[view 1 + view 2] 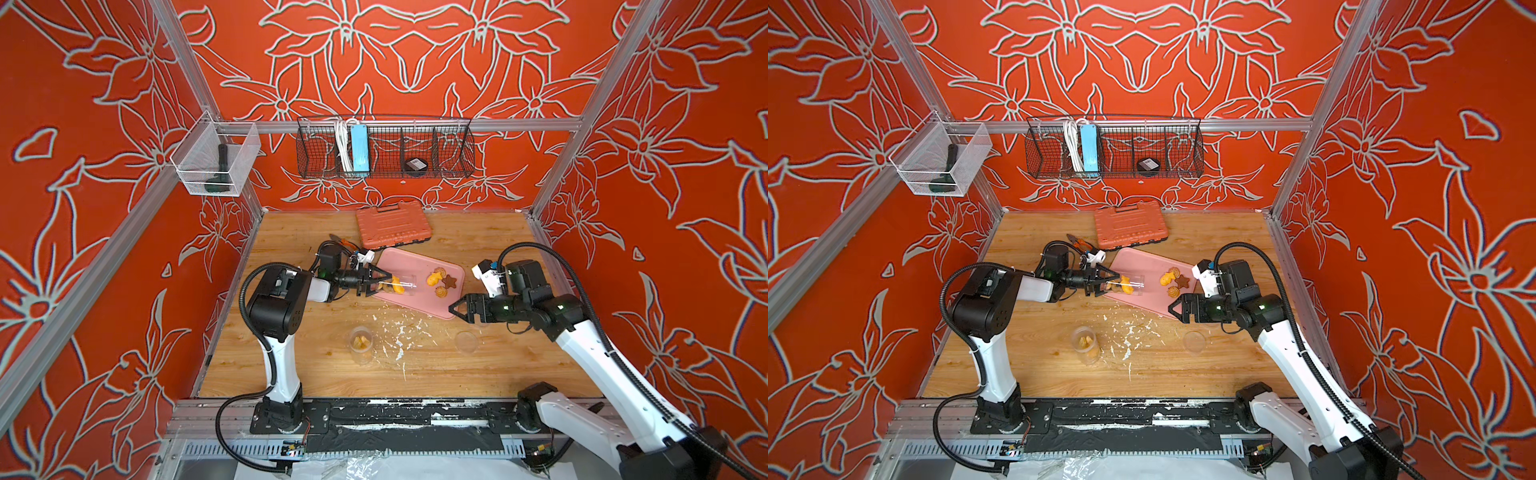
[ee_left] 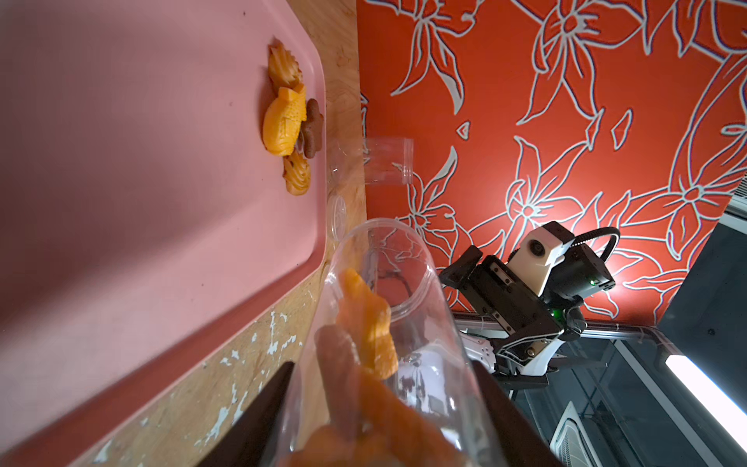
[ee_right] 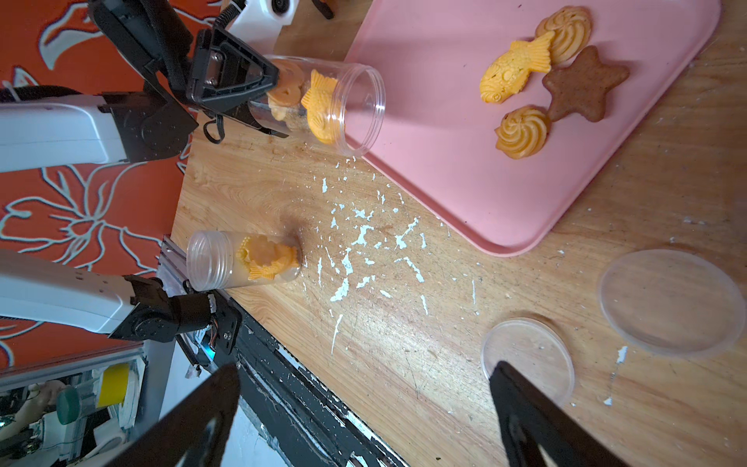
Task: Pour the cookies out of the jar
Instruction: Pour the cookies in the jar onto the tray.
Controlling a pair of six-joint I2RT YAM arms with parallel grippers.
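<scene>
I am looking down on a wooden table (image 1: pixel 478 232) with a pink tray (image 1: pixel 409 266) lying at an angle on it. An orange tool case (image 1: pixel 392 224) sits just behind the tray's far edge.

My left gripper (image 1: pixel 382 284) is at the tray edge nearest the left arm. It is clamped around the base end of a clear plastic jar (image 3: pixel 355 105). The jar lies tipped on its side, its open mouth just over the tray's rim. My right gripper (image 1: pixel 453 309) hangs at the tray's near corner on the right-arm side, jaws spread wide and holding nothing.

I judge the jar light, thin-walled and smooth, so it may slip or flex under a hard squeeze. Holding it low on the body, as now, keeps the mouth free. The cookies (image 3: pixel 321 107) inside look hard, light and glossy. They are likely to slide, though the fish lying crosswise near the mouth could wedge.

**Counts**
- **Jars:** two with cookies. One is held, and a second jar (image 3: pixel 242 260) stands upright on the table in front of the tray.
- **Lids:** two clear ones, a smaller lid (image 3: pixel 527 356) and a larger lid (image 3: pixel 671 301), lie flat near the tray's near corner.
- **Cookies on the tray:** four, bunched together at the end nearest the right arm. They are one orange fish (image 3: pixel 513 66), two yellow swirls (image 3: pixel 523 131) and one brown star (image 3: pixel 586 83).
- **Cookies in the held jar:** I cannot count them.
</scene>
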